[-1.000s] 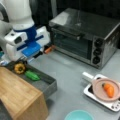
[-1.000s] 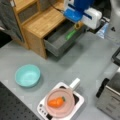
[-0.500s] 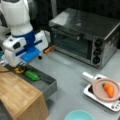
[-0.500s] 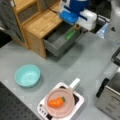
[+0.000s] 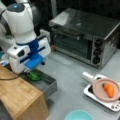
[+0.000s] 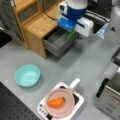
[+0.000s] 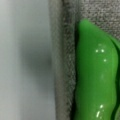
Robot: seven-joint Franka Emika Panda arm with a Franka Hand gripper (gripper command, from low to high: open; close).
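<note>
We see the gripper [image 5: 29,73] low over the open grey drawer [image 5: 47,83] at the left of the frame, right above a glossy green vegetable [image 5: 33,76] lying inside it. In a front view the same green piece [image 6: 70,35] shows just under the blue wrist. The wrist view fills with the green vegetable [image 7: 96,72] beside the drawer's wall [image 7: 62,62]. The jaws are fully open and do not grip it. We judge the descent should stay centred on the vegetable and clear of that wall. A carrot [image 5: 109,90] sits in a pink pan [image 5: 98,90] on a white hot plate, well apart.
</note>
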